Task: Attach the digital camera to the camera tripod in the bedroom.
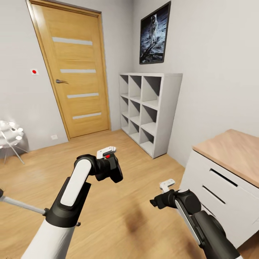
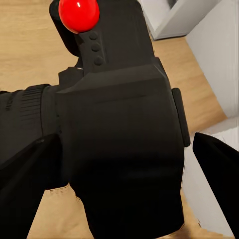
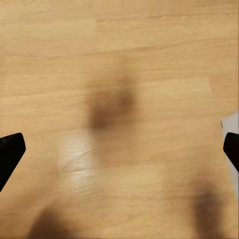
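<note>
From the head camera, the left end effector (image 1: 112,169) is raised at mid-height over the light wood plank floor (image 1: 118,216), clamped on the small black DSLR-style digital camera (image 1: 114,172) with its little red button uppermost. I judge it is carried high and close to the trunk so that it clears the furniture in transit. The right end effector (image 1: 158,201) hangs low and apart from it, grasping nothing, probably kept free to steady things later. A slim silver metal leg with a black joint (image 1: 21,205) crosses the lower left edge; it may belong to the camera tripod, though too little shows to be sure. Ahead stand an oak-coloured panelled door (image 1: 77,72), a white cube shelf unit (image 1: 151,111), a framed astronaut picture (image 1: 155,34), and a white drawer cabinet whose wooden surface (image 1: 233,153) is on the right.

In the left wrist camera the digital camera body (image 2: 119,149) sits between the two dark fingers (image 2: 25,184), lens barrel out to one side and red button beyond (a firm hold on the body, I would say, leaving the underside free for mounting).

In the right wrist camera the two fingertips (image 3: 10,152) stand wide apart at the frame edges with bare floor (image 3: 119,74) between them, so this end effector is released and empty.
</note>
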Controlling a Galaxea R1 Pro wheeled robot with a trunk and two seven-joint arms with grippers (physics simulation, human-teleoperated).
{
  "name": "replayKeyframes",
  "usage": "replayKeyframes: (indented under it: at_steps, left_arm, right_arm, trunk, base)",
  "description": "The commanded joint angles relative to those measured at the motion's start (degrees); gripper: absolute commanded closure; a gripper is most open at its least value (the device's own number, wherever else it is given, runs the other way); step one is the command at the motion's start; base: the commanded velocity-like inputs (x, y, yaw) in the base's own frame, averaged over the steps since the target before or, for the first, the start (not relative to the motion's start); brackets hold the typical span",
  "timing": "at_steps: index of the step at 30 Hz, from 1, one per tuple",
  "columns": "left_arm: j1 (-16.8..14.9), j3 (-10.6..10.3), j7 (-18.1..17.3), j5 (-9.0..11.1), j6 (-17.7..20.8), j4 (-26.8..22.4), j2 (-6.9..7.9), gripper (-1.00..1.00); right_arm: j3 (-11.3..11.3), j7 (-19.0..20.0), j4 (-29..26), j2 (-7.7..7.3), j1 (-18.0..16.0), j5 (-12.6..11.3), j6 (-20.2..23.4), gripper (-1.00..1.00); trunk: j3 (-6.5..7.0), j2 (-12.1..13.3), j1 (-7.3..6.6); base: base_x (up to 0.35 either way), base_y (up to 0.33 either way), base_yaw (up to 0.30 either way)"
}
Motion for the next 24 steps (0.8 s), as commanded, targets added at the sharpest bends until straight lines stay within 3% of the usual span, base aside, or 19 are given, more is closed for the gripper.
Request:
replayKeyframes:
  at_steps: [1, 12, 24]
  left_arm:
    - [-0.07, -0.01, 0.57, 0.49, 0.24, -0.01, -0.02, 1.0]
    - [-0.05, 0.07, 0.55, 0.46, 0.16, -0.02, 0.02, 1.0]
    - [0.02, 0.81, 0.5, 0.51, 0.06, -0.03, 0.1, 1.0]
  right_arm:
    - [0.08, 0.21, -0.04, -0.05, -0.03, 0.2, 0.21, -1.0]
    - [0.3, 0.36, 0.04, 0.0, -0.03, 0.37, 0.21, -1.0]
    - [0.32, 0.31, 0.06, 0.0, -0.04, 0.42, 0.21, -1.0]
  trunk:
    - [-0.06, -0.03, 0.02]
    - [-0.06, -0.03, 0.02]
    - [-0.06, -0.03, 0.02]
  base:
    - [0.242, -0.216, 0.3]
    - [0.257, -0.216, 0.3]
    - [0.326, -0.041, 0.3]
